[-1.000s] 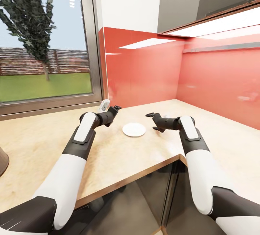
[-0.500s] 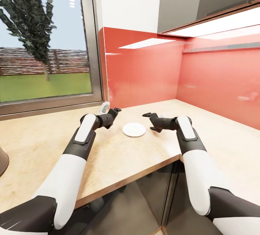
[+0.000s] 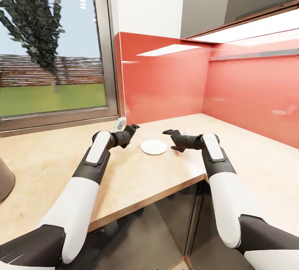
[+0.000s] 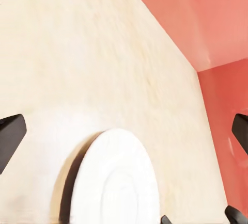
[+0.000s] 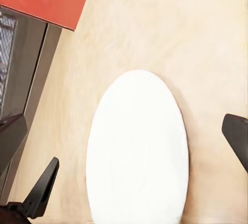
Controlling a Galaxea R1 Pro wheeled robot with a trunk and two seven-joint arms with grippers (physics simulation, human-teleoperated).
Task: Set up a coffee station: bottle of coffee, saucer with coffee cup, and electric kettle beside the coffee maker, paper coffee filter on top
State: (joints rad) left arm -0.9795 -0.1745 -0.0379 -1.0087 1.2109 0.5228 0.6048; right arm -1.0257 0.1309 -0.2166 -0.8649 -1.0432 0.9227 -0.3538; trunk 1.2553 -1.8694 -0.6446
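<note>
The saucer (image 3: 154, 146), a small flat white plate, lies on the light wood-look kitchen countertop (image 3: 137, 178) near the corner of the red backsplash. My left gripper (image 3: 127, 126) hovers open just left of and behind it, with nothing held. At the saucer's right edge my right gripper (image 3: 171, 140) is also open and empty. The left wrist view has the saucer (image 4: 116, 182) below the open left gripper (image 4: 125, 131). In the right wrist view the saucer (image 5: 137, 146) lies between the wide-spread fingers of the right gripper (image 5: 124, 136). The coffee maker, bottle of coffee, paper coffee filter, coffee cup and electric kettle are out of view.
The countertop turns a corner, its front edge meeting at an inner corner (image 3: 205, 176) above dark cabinets. The red backsplash (image 3: 166, 83) closes the back and right. A large window (image 3: 50, 54) is at the left. A dark rounded object (image 3: 5, 181) sits at the left edge.
My right gripper has edged left, closer to the saucer. The view has shifted slightly, bringing more of the dark object at the left edge into view. The left gripper has barely moved.
</note>
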